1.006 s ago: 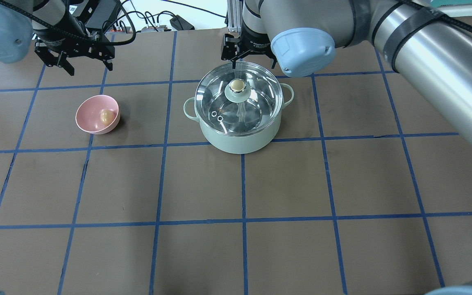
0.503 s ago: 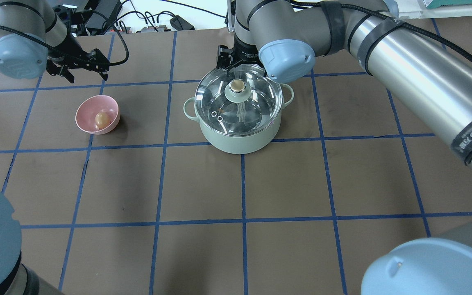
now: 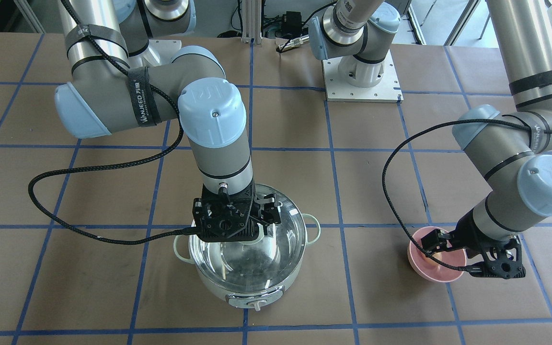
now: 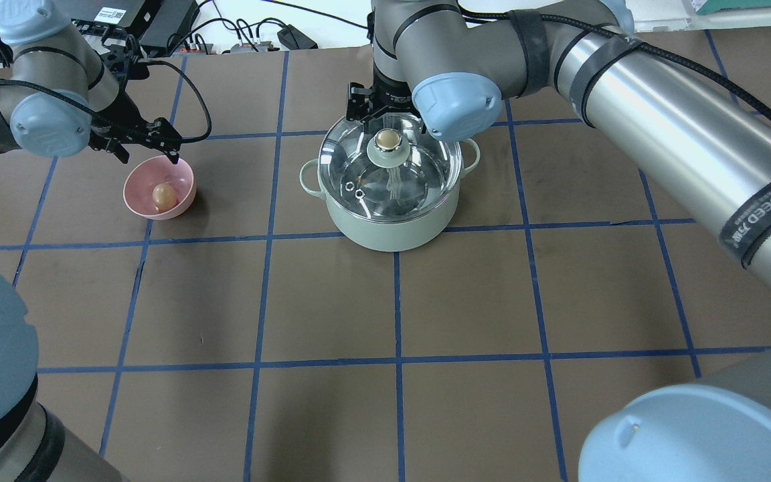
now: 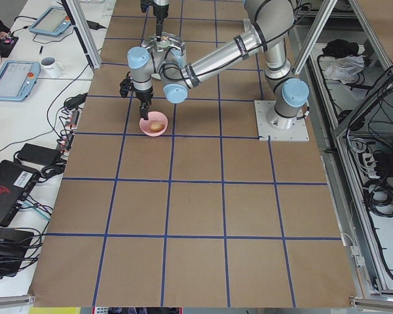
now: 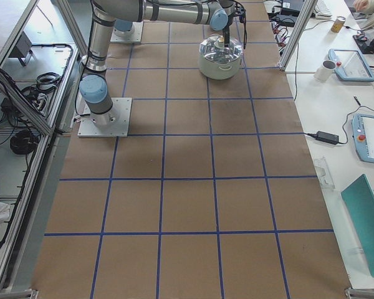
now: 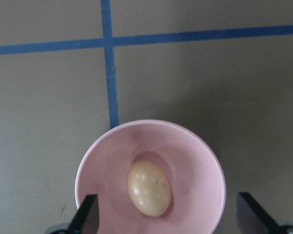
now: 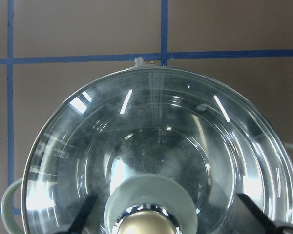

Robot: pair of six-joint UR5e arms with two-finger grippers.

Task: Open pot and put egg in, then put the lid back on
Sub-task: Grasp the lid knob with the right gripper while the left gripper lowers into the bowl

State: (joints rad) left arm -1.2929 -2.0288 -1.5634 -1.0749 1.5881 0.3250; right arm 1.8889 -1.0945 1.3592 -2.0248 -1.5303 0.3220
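The pot (image 4: 392, 231) stands on the counter (image 4: 332, 301) toward its far side, about midway across, with the lid (image 4: 425, 177) seated on its rim. The lid is clear glass. The shiny inside of the pot shows through it, and in the overhead view two small steam holes (image 4: 353, 191) sit near its left edge. The knob (image 4: 387, 140) at the middle of the lid has a beige top. Two loop handles (image 4: 303, 179) stick out from the pot to left and right, and the front-facing view shows a control dial (image 3: 255, 303) on the wall turned away from the robot.

The right pincer (image 8: 167, 217) hangs low over the lid, spread. Its two fingertips (image 8: 85, 217) stand on either side of the knob and are not pressed on it.

The egg (image 4: 164, 195) lies in the bottom of a pink bowl (image 4: 139, 182), left of the pot and well apart from it. The left pincer (image 7: 168, 217) hangs over the bowl, spread wide and holding nothing. In its wrist view one tip overlaps the bowl's left rim and the other lies outside the right rim — the egg sits between them, lower down.

The counter is brown, crossed by blue tape lines (image 4: 397, 301) in a grid.
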